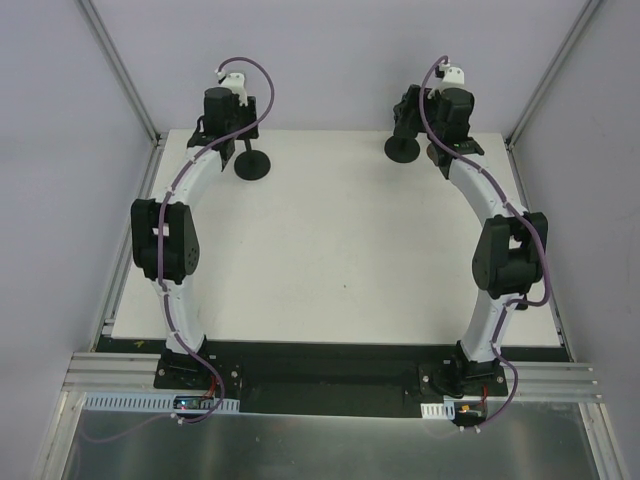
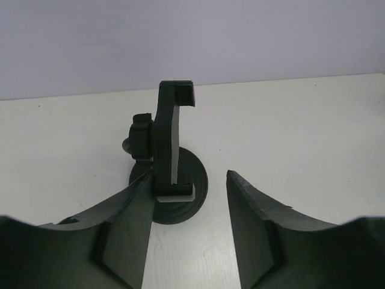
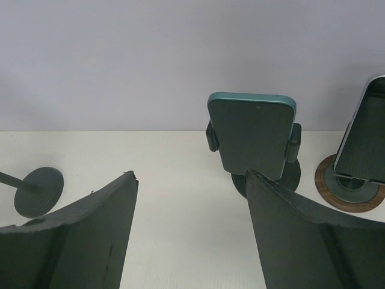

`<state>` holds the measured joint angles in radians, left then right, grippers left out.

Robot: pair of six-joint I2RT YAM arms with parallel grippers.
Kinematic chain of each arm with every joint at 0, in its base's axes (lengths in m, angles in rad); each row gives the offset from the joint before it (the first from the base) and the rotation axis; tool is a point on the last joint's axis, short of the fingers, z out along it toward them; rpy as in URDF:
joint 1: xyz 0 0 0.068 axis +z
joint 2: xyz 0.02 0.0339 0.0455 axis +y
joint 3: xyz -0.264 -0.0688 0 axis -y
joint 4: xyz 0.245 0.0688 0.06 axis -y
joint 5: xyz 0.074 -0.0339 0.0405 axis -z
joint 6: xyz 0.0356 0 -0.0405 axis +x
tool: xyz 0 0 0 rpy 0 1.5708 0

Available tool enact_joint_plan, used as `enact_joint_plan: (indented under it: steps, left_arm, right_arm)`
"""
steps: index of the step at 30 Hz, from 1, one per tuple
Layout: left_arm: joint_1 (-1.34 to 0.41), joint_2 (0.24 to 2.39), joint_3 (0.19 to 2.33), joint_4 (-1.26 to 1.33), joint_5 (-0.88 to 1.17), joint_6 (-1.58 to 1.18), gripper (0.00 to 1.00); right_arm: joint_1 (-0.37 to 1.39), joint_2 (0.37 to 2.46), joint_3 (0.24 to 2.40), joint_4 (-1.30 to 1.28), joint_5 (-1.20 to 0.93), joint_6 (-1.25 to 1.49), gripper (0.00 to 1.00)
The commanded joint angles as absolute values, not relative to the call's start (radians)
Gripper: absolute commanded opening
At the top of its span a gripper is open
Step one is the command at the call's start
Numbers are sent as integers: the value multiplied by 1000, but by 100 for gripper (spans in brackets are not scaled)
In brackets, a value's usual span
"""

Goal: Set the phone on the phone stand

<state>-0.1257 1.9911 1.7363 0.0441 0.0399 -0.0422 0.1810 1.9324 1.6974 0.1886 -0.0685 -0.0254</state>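
A teal phone (image 3: 252, 135) stands upright, clamped in a black phone stand (image 3: 293, 174) at the table's far right; that stand also shows in the top view (image 1: 402, 148). My right gripper (image 3: 189, 174) is open and empty, high in front of it, with its right finger overlapping the phone's lower edge in the view. A second black phone stand (image 2: 168, 144) with an empty clamp and a round base stands at the far left, and shows from above too (image 1: 252, 165). My left gripper (image 2: 188, 177) is open and empty just before that stand, its left finger at the clamp's lower end.
Another phone (image 3: 367, 135) sits on a stand with a round wooden base (image 3: 349, 191) at the far right edge. The lilac back wall is close behind both stands. The white table (image 1: 330, 250) spreads between the arms.
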Motion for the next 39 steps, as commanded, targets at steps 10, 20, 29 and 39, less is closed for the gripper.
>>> enact_joint_plan:
  steps: [10,20,29,39]
  left_arm:
    - [-146,2037,1822,34,-77,32,26]
    - [-153,1919,1734,25,108,64,0]
    - [-158,1613,1421,26,561,112,0]
    - [-245,1453,1247,38,1072,279,0]
  right_arm:
    - [230,1841,1672,236,-84,-71,75]
    - [268,1769,1692,134,-64,-68,76]
    - [265,1548,1518,-167,-83,54,81]
    - [198,1057,1056,-429,-44,20,86]
